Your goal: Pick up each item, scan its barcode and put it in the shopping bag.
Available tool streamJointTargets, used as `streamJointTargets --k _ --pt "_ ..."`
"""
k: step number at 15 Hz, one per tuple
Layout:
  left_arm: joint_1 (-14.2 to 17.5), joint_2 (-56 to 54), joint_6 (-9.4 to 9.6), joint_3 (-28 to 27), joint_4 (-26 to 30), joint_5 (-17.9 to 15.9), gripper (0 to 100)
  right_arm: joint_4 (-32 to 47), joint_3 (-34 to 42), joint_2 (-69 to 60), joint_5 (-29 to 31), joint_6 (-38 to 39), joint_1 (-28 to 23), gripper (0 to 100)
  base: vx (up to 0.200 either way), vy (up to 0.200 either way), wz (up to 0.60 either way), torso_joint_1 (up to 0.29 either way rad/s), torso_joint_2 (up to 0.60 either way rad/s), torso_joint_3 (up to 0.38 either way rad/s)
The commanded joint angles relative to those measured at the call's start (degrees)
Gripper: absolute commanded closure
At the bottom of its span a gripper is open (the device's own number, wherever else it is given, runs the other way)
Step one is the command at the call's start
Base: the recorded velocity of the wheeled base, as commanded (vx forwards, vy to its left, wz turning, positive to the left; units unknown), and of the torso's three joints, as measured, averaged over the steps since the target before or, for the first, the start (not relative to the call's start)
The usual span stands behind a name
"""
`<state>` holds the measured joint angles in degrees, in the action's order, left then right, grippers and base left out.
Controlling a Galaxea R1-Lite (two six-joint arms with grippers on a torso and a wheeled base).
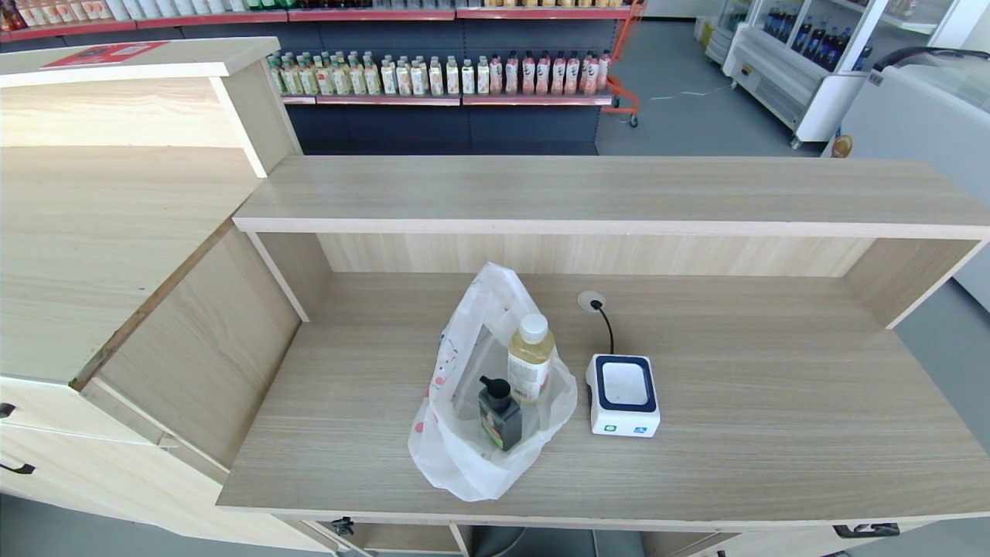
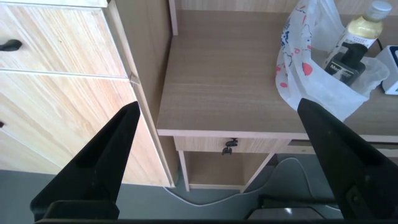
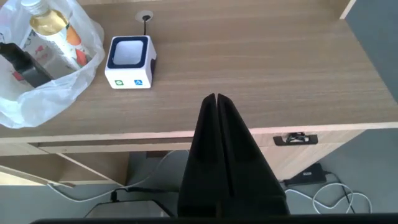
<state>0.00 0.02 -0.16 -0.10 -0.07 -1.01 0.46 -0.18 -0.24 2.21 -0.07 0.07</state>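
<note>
Since the shopping bag on the counter wraps them, the yellow bottle and dark bottle inside show only partly, beside the scanner. The left gripper gapes empty and the right gripper is pinched together, empty.

— Where is your left tool?
— My left tool hangs just off the front left corner of the worktop, its fingers spread wide apart.
— And the right one?
— My right tool sits at the front edge, toward the right end. Its two fingers are pressed flat together, pointing in over the worktop.
</note>
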Motion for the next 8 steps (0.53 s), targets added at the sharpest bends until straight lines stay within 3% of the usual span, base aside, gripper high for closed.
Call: streamJointTargets --k 1,4,8 --pt "0.0 0.0 -0.02 0.0 0.0 0.0 0 0.1 0.0 0.2 0.0 0.0 0.0 100 0.0 0.0 0.0 0.0 0.0 0.0" --pt "0.0 0.0 -0.02 0.0 0.0 0.0 0 0.1 0.0 0.2 0.0 -0.1 0.0 100 0.0 0.0 0.0 0.0 0.0 0.0" --pt "0.0 0.0 0.25 0.0 0.0 0.0 0 0.1 0.0 0.2 0.0 -0.1 0.0 100 0.0 -0.2 0.0 0.007 0.0 0.001"
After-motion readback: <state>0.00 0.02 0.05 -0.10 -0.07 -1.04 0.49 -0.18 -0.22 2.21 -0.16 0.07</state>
